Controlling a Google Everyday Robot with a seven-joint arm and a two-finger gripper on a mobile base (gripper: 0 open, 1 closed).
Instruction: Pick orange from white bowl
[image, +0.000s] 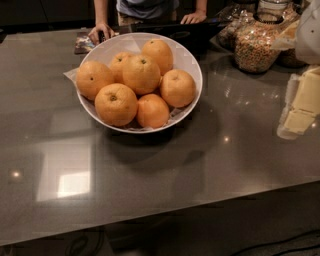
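The white bowl (189, 64) stands on the dark grey counter, left of centre, and holds several oranges. A large orange (141, 74) with a dark stem dot sits on top in the middle. Another large one (116, 104) lies at the front left. A smaller, deeper-orange one (152, 111) lies at the front with no stem dot showing. My gripper (299, 107), cream-coloured, is at the right edge of the view, well to the right of the bowl and touching none of the oranges.
Clear glass jars of coloured cereal (256, 47) stand at the back right. A person's hands (100, 32) rest at the counter's far edge behind the bowl, next to a dark laptop (192, 31). The counter's front edge (160, 210) runs across the lower view.
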